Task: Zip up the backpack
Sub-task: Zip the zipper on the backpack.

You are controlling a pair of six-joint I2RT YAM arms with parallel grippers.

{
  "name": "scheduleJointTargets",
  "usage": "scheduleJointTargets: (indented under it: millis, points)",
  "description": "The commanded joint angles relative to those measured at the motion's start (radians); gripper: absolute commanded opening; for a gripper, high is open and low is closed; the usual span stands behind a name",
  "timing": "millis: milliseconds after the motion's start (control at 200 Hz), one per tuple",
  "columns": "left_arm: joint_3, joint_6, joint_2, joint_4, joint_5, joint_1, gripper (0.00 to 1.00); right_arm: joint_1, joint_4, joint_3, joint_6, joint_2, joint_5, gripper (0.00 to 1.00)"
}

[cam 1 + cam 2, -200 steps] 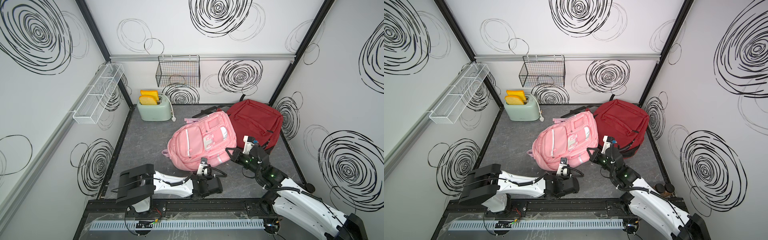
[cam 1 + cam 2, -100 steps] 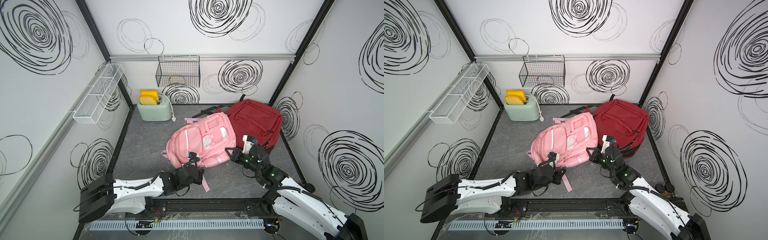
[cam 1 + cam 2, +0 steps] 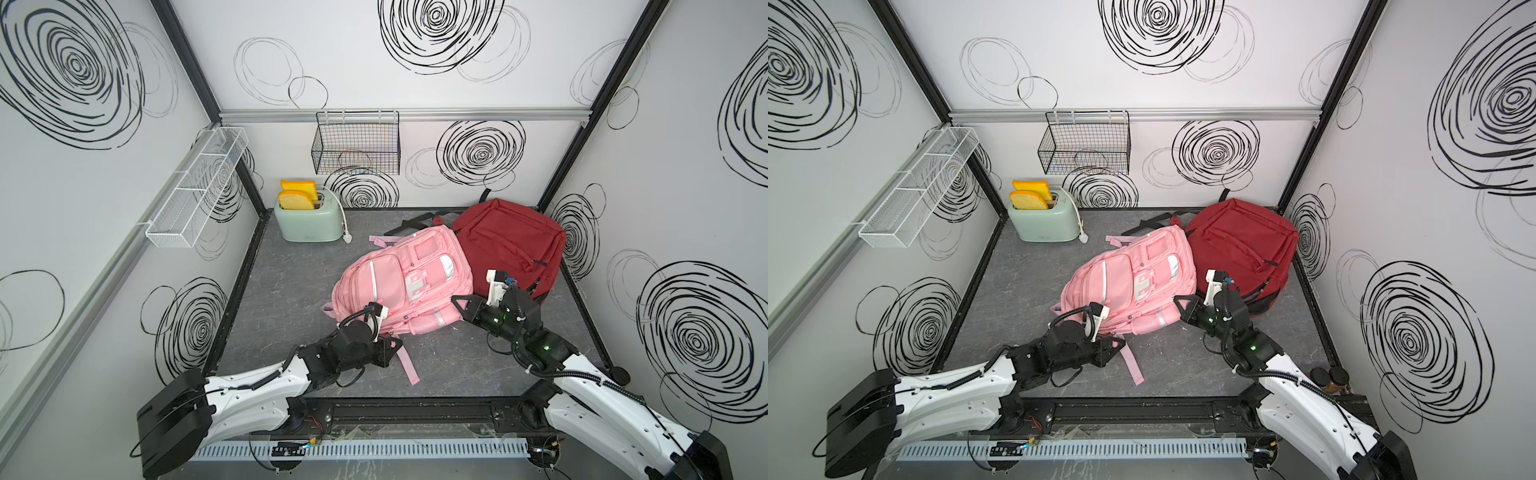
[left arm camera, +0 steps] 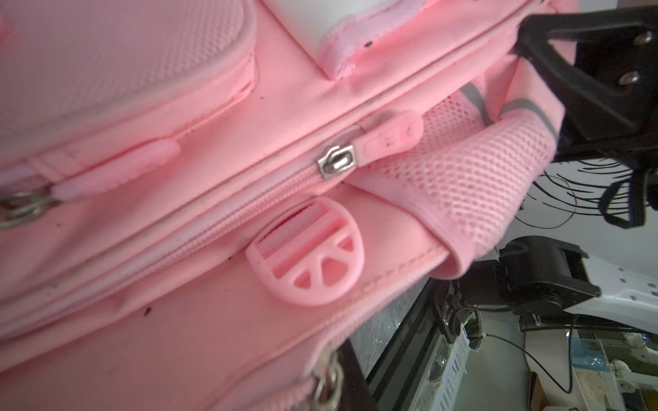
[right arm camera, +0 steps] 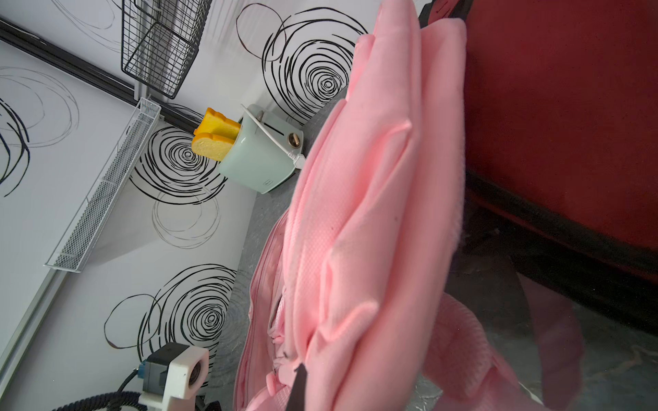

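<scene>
The pink backpack (image 3: 399, 282) (image 3: 1125, 282) lies flat on the grey floor, leaning on a red backpack (image 3: 507, 237). My left gripper (image 3: 397, 344) (image 3: 1120, 344) sits shut at the pack's near edge. In the left wrist view a metal zipper pull (image 4: 329, 380) lies right at its jaws, beside a dark finger (image 4: 352, 386). Further up that side, a second silver slider (image 4: 336, 165) sits on a zipper with closed teeth on one side of it. My right gripper (image 3: 456, 300) (image 3: 1178, 300) is shut on a fold of pink fabric (image 5: 356, 284) at the near right corner.
A loose pink strap (image 3: 407, 365) trails on the floor by my left gripper. A mint toaster (image 3: 309, 222) with toast stands at the back left. A black wire basket (image 3: 355, 147) and a white rack (image 3: 195, 187) hang on the walls. Two jars (image 3: 1327, 378) stand near right.
My left arm has swung out and stretched, and its shut gripper has slid left along the pack's near edge. The pink strap now shows on the floor. The right arm has held still.
</scene>
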Motion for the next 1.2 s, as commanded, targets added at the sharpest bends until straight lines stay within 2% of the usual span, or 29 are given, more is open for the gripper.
scheduleJointTargets:
  millis: [0, 20, 35, 340, 470, 595, 860, 905, 996, 1101, 1196]
  points:
    - [-0.043, -0.008, 0.012, -0.052, -0.033, 0.036, 0.05, -0.025, 0.062, 0.06, -0.043, -0.014, 0.028, 0.0]
    - [-0.045, -0.008, 0.013, -0.049, -0.031, 0.039, 0.05, -0.026, 0.06, 0.062, -0.044, -0.013, 0.028, 0.0]
    - [-0.047, -0.007, 0.013, -0.048, -0.028, 0.04, 0.0, -0.025, 0.059, 0.064, -0.045, -0.012, 0.027, 0.0]
    - [-0.056, 0.005, 0.044, -0.104, -0.043, 0.056, 0.0, -0.036, 0.027, 0.1, -0.089, 0.014, 0.053, 0.0]
    - [-0.053, 0.013, 0.078, -0.131, -0.074, 0.056, 0.0, -0.082, -0.003, 0.153, -0.142, 0.05, 0.063, 0.0]
    - [-0.048, 0.018, 0.112, -0.134, -0.094, 0.048, 0.0, -0.14, -0.01, 0.221, -0.199, 0.144, 0.017, 0.0]
    - [-0.02, 0.024, 0.137, -0.045, -0.073, 0.001, 0.0, -0.172, -0.087, 0.345, -0.296, 0.36, 0.007, 0.0]
    - [-0.013, 0.027, 0.14, -0.028, -0.069, -0.013, 0.0, -0.183, -0.111, 0.355, -0.301, 0.38, 0.01, 0.08]
    - [0.002, 0.03, 0.146, 0.0, -0.068, -0.043, 0.0, -0.198, -0.135, 0.35, -0.291, 0.396, 0.013, 0.34]
    - [0.011, 0.03, 0.168, 0.058, -0.042, -0.064, 0.0, -0.202, -0.135, 0.319, -0.246, 0.383, 0.005, 0.56]
    - [0.027, 0.03, 0.19, 0.082, -0.045, -0.084, 0.0, -0.202, -0.069, 0.232, -0.165, 0.331, -0.034, 0.68]
